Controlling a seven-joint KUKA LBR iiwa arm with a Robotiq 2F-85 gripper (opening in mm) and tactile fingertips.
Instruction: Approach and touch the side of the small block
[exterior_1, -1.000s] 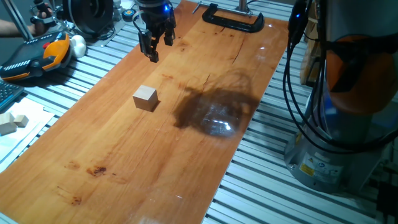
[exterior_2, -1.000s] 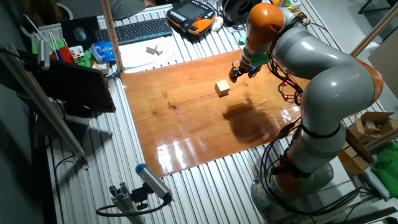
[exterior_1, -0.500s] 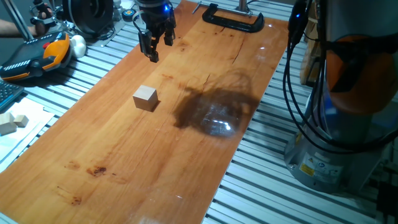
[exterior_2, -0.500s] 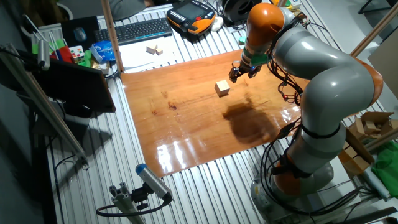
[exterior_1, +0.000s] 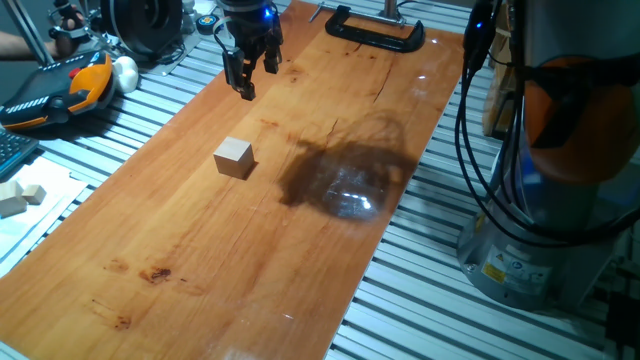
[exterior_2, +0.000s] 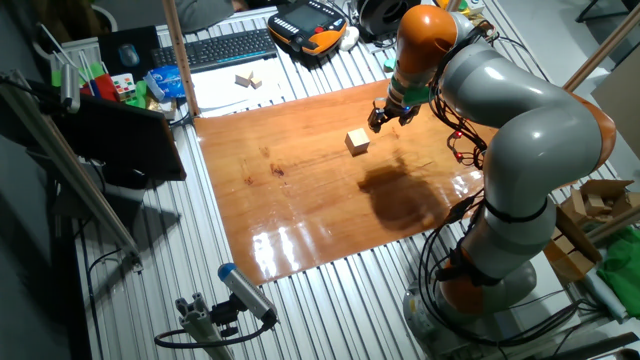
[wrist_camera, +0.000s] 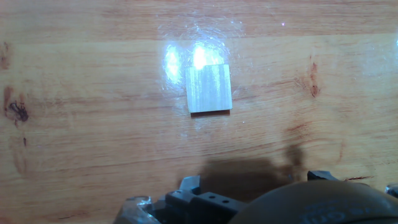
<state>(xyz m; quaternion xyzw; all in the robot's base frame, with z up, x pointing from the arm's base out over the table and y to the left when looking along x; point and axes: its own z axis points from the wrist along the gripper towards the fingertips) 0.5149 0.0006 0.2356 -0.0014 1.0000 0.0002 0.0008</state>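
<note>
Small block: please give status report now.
Pincer above board, apart from small block, holding nothing; fully open. Block upright on wooden board, untouched. Nothing between them.

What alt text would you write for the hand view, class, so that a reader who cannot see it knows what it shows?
A small pale wooden block sits alone on a glossy reddish-brown wooden board, seen from above, with bright light glare just beyond it. Dark parts of the tool's body fill the bottom edge, apart from the block.
</note>
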